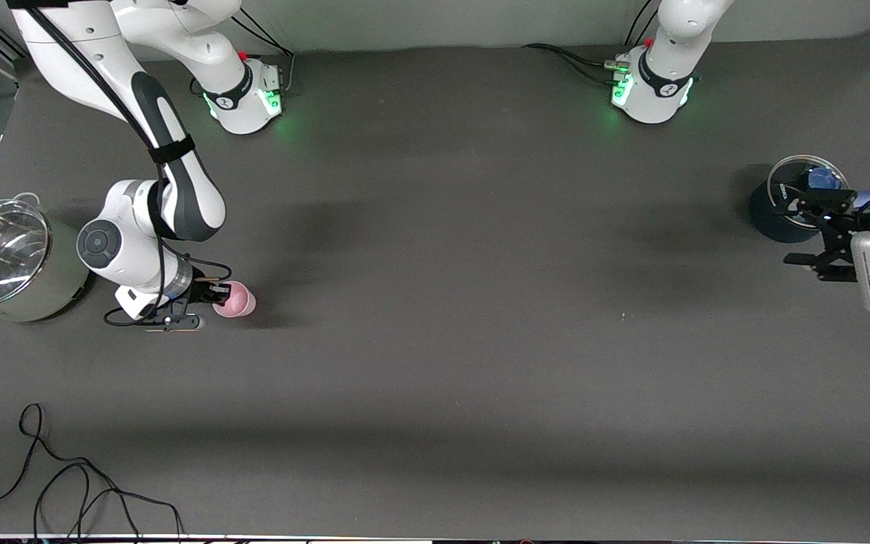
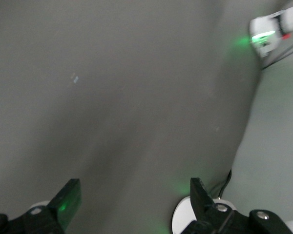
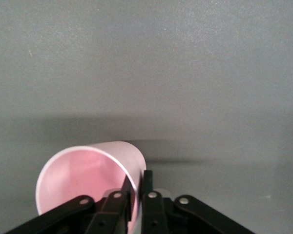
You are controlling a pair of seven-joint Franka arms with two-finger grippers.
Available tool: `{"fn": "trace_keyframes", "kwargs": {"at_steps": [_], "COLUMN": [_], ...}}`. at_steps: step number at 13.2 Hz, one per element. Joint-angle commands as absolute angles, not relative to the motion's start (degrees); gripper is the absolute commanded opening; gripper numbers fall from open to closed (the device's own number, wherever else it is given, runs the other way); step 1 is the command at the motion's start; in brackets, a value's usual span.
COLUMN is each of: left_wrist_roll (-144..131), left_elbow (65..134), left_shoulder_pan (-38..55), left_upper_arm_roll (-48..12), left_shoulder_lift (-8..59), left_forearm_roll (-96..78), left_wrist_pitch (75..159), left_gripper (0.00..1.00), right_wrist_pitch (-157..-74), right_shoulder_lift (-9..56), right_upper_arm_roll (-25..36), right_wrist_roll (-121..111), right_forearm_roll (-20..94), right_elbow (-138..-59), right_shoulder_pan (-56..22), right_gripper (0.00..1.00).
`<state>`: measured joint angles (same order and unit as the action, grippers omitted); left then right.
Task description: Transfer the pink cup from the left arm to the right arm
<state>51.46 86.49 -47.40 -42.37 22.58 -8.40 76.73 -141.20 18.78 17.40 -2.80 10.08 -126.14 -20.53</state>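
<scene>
pink cup (image 1: 235, 299) pinched by right end effector (image 1: 212, 296) above dark table (image 1: 480, 340).

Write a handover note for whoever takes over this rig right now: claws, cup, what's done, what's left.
Right claw: shut on the pink cup's rim, one finger inside and one outside, low over the table at the right arm's end, beside the lidded pot.
Left claw: open and empty, waiting at the left arm's end of the table, next to a dark container.
Done: the right arm has the cup.
Left: by the task wording the cup should end with the right arm, which it has; otherwise carry it toward the middle and hand over.
</scene>
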Motion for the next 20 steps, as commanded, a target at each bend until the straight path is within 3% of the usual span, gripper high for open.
{"fn": "trace_keyframes", "kwargs": {"at_steps": [1,5,11,16,20], "left_wrist_roll": [42.56,39.11,22.18,8.63,2.73], "left_elbow": [85.78,85.26,83.94,87.36,89.12], "left_shoulder_pan": [-43.78,-43.07,-42.80,-38.59,-36.65], "left_upper_arm_roll": [-41.66,-41.57,-41.66,-42.10,-42.19], "left_shoulder_lift": [18.29,14.07,10.56,6.16,4.04], "left_forearm_roll": [-2.92,1.39,6.93,6.86,6.68], "left_wrist_pitch": [75.41,75.85,75.66,82.43,84.81], "left_gripper": [0.99,1.00,1.00,1.00,1.00], "right_wrist_pitch": [-135.91,-119.75,-91.70,-81.05,-79.63], "right_shoulder_lift": [12.77,4.59,2.55,2.72,3.07], "right_upper_arm_roll": [17.93,20.47,25.92,28.83,28.92], "right_wrist_roll": [-3.25,-3.08,-2.99,-2.90,-3.08], "right_forearm_roll": [9.58,9.32,8.17,5.04,1.49], "right_elbow": [-127.00,-121.75,-99.96,-86.85,-86.31], "right_shoulder_pan": [-21.18,-21.18,-20.74,-20.74,-20.92], "right_gripper": [1.00,1.00,1.00,1.00,1.00]}}
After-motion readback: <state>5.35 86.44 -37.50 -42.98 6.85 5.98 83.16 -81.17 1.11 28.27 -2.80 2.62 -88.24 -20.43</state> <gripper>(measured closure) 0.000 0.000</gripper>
